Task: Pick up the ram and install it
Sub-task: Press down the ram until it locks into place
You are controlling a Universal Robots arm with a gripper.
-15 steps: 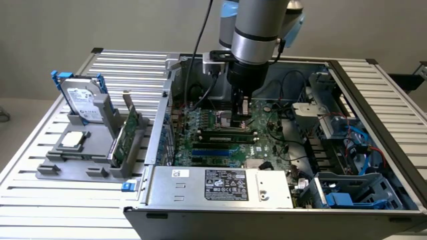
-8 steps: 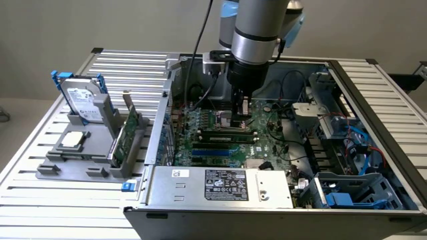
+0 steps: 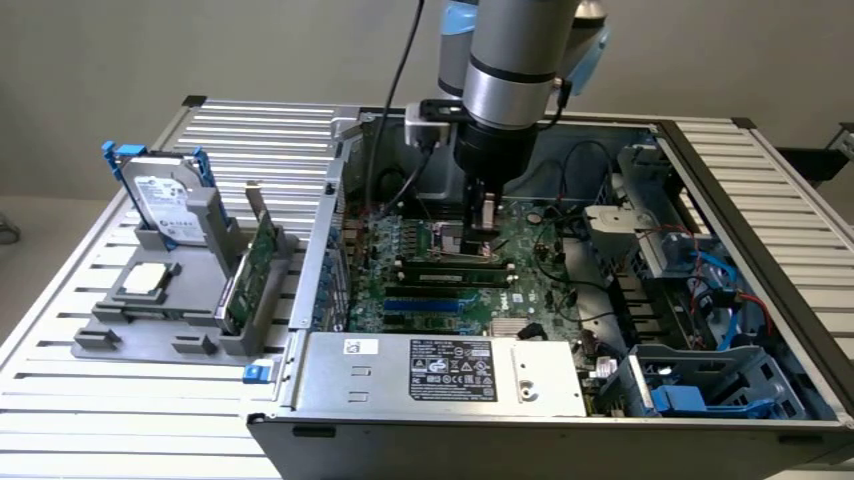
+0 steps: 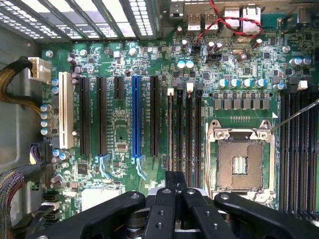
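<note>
The ram (image 3: 451, 263), a long thin green stick, stands on edge in one of the black memory slots (image 4: 184, 129) on the motherboard (image 3: 534, 285) inside the open computer case. My gripper (image 3: 485, 222) points straight down by the right end of that stick in the exterior view, right beside the empty CPU socket (image 4: 240, 162). In the wrist view the black fingertips (image 4: 174, 180) are pressed together over the end of the slots, with nothing showing between them. Whether the tip touches the ram cannot be told.
The case walls (image 3: 327, 230) and the power supply (image 3: 441, 370) box in the motherboard; cables and drive cages (image 3: 694, 290) fill the exterior view's right. Outside the case, a grey fixture (image 3: 160, 320) holds a hard drive (image 3: 163, 205), a chip and a green bracketed card (image 3: 256, 262).
</note>
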